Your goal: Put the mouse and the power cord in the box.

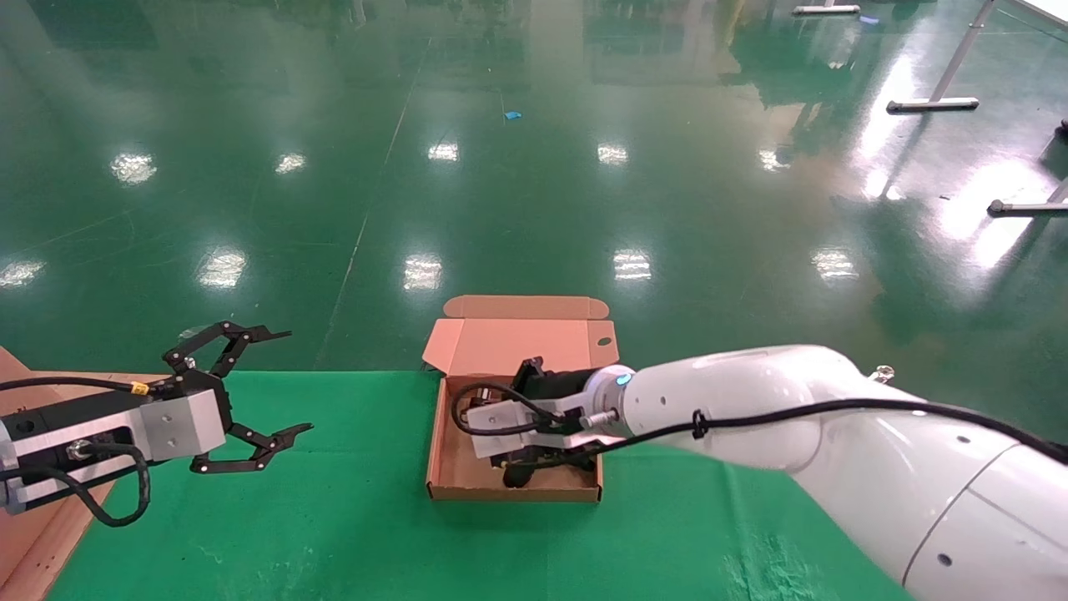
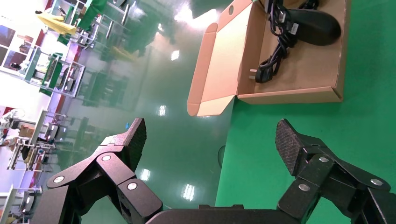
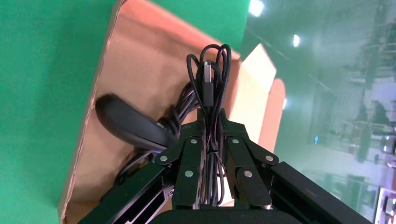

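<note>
The brown cardboard box (image 1: pixel 513 492) lies open on the green cloth, its lid (image 1: pixel 521 346) tipped back. Inside lie the black mouse (image 2: pixel 317 25) and the power cord (image 2: pixel 273 58), whose pronged plug (image 2: pixel 256 74) rests on the box floor. My right gripper (image 3: pixel 211 114) reaches into the box and is shut on the mouse's thin cable bundle (image 3: pixel 208 79), whose USB end sticks out past the fingertips. The mouse (image 3: pixel 130 123) lies just beside that gripper. My left gripper (image 1: pixel 296 382) hovers open and empty to the left of the box, over the table's far edge.
Another open brown box stands at the table's left edge under my left arm. The green cloth (image 1: pixel 334 517) covers the table around the box. Past the far edge is the shiny green floor, with metal stand legs (image 1: pixel 930 104) far off to the right.
</note>
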`<action>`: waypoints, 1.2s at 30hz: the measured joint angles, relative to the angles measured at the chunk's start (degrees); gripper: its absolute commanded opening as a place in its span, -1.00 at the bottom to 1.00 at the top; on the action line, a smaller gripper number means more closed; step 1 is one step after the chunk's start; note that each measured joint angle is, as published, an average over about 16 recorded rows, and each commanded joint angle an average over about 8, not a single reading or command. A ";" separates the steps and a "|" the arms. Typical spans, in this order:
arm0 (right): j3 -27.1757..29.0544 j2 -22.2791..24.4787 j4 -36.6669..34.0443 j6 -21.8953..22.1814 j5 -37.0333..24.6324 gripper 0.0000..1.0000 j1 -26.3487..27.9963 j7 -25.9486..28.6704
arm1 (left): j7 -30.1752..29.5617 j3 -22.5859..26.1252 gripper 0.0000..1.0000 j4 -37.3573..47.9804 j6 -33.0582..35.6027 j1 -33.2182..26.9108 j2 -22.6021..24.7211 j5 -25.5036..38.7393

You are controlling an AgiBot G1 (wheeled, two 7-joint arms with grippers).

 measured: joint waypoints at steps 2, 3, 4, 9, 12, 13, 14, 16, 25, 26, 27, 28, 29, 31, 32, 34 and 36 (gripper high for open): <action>-0.83 0.00 -0.57 1.18 0.30 0.93 -0.30 -0.10 | 0.21 -0.05 1.00 0.40 0.29 -0.12 0.08 -0.07; -1.17 0.00 -0.79 1.62 0.44 1.00 -0.41 -0.15 | 0.29 -0.07 1.00 0.56 0.40 -0.16 0.11 -0.11; -1.44 0.00 -0.97 1.93 0.56 1.00 -0.51 -0.19 | 0.35 -0.09 1.00 0.68 0.49 -0.20 0.13 -0.13; -2.07 -0.01 -1.40 2.62 0.91 1.00 -0.78 -0.27 | 0.48 -0.14 1.00 0.97 0.70 -0.27 0.16 -0.22; -2.01 0.01 -1.39 2.55 0.92 1.00 -0.79 -0.27 | 0.47 -0.14 1.00 0.95 0.68 -0.29 0.18 -0.19; -1.94 0.01 -1.34 2.47 0.89 1.00 -0.77 -0.27 | 0.46 -0.13 1.00 0.92 0.65 -0.29 0.18 -0.17; -1.86 0.02 -1.29 2.38 0.85 1.00 -0.76 -0.27 | 0.45 -0.11 1.00 0.88 0.63 -0.29 0.19 -0.14; -1.72 0.03 -1.19 2.20 0.77 1.00 -0.71 -0.27 | 0.43 -0.09 1.00 0.82 0.57 -0.29 0.19 -0.10; -0.99 0.44 -0.52 1.43 0.78 1.00 -0.66 -0.22 | -0.22 -0.23 1.00 0.35 0.67 -0.20 0.21 -0.05; -0.75 0.60 -0.38 1.22 0.95 1.00 -0.76 -0.17 | -0.52 -0.32 1.00 0.21 0.80 -0.16 0.20 -0.08; -0.44 0.81 -0.22 0.95 1.20 1.00 -0.90 -0.11 | -0.89 -0.45 1.00 0.03 0.97 -0.10 0.19 -0.12; -0.08 1.06 -0.02 0.64 1.49 1.00 -1.06 -0.03 | -1.32 -0.59 1.00 -0.17 1.17 -0.04 0.18 -0.17; 0.33 1.35 0.20 0.28 1.84 1.00 -1.26 0.06 | -1.81 -0.76 1.00 -0.39 1.39 0.04 0.16 -0.22; 1.36 2.08 0.75 -0.60 2.72 1.00 -1.77 0.28 | -3.01 -1.17 1.00 -0.93 1.95 0.21 0.13 -0.36; 1.96 2.51 1.06 -1.11 3.25 1.00 -2.07 0.42 | -3.69 -1.40 1.00 -1.24 2.27 0.32 0.10 -0.45; 3.35 3.52 1.79 -2.29 4.49 1.00 -2.78 0.73 | -5.29 -1.95 1.00 -1.96 3.02 0.55 0.05 -0.64; 4.96 4.65 2.61 -3.65 5.95 1.00 -3.63 1.09 | -7.12 -2.59 1.00 -2.77 3.89 0.82 -0.01 -0.87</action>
